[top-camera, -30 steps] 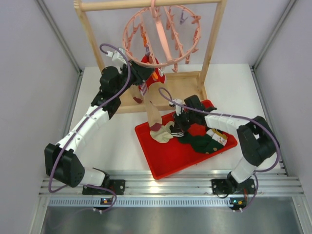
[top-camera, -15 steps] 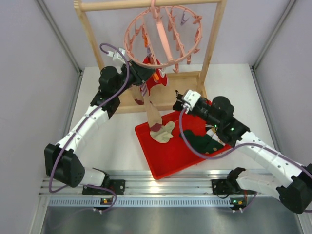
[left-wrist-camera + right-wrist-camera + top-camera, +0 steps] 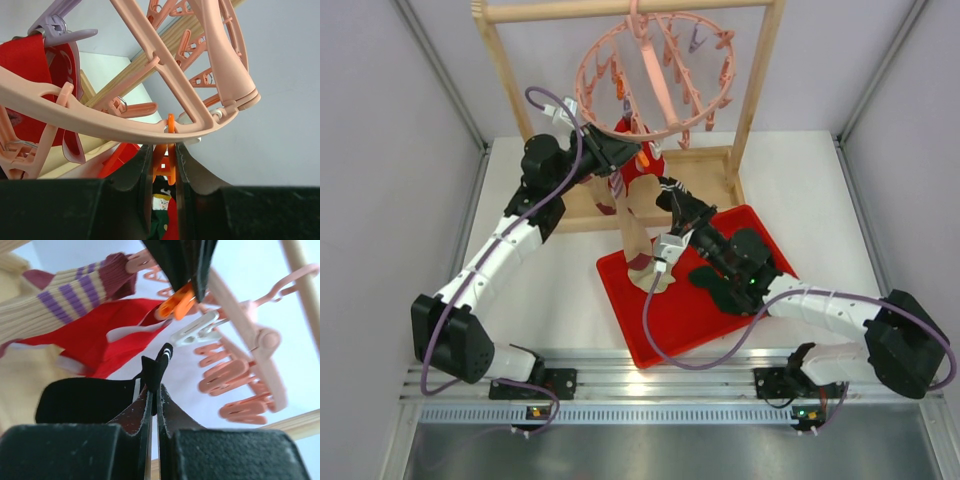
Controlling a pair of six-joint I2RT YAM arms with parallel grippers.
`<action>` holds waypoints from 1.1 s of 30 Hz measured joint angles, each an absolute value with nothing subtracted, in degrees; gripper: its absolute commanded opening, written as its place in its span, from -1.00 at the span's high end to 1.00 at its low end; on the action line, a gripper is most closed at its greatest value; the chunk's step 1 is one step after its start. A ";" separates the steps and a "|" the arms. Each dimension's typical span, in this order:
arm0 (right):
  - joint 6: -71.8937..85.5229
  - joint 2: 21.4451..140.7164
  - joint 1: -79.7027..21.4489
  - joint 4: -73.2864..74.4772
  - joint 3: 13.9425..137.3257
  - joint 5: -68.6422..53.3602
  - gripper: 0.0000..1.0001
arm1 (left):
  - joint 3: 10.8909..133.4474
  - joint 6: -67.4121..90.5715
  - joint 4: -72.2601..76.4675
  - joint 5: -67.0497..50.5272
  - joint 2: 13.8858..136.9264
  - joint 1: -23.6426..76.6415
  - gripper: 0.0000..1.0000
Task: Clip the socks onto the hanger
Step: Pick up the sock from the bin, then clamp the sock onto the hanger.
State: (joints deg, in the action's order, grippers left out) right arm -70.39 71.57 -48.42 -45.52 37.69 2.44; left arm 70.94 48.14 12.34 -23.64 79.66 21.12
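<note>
White tabletop (image 3: 550, 290), grey walls: the pink hanger (image 3: 720, 85) hangs at twelve o'clock from a wooden frame (image 3: 760, 80). My left wrist view shows my left claw (image 3: 163, 155) pinching an orange peg (image 3: 167, 172) under its rim. My right claw (image 3: 152, 390) is clamped tight on a black striped sock (image 3: 85, 400), visible from overhead. Other socks (image 3: 735, 285) lie in the red tray (image 3: 670, 320) at five o'clock.

White table (image 3: 560, 300), red tray (image 3: 665, 330) near front, wooden rack (image 3: 757, 80) standing at back

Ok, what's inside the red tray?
A cream sock and a dark green sock lie in the tray; the right arm hides its far corner.
</note>
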 measured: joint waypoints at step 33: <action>-88.90 82.83 -49.12 -62.52 39.33 -1.56 1.00 | 75.33 52.31 7.03 -31.03 82.81 19.68 1.00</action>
State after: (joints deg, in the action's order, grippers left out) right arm -88.90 82.83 -49.12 -62.52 39.33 -1.56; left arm 75.33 52.31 7.03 -31.03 82.81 19.68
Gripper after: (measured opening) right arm 0.011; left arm 0.239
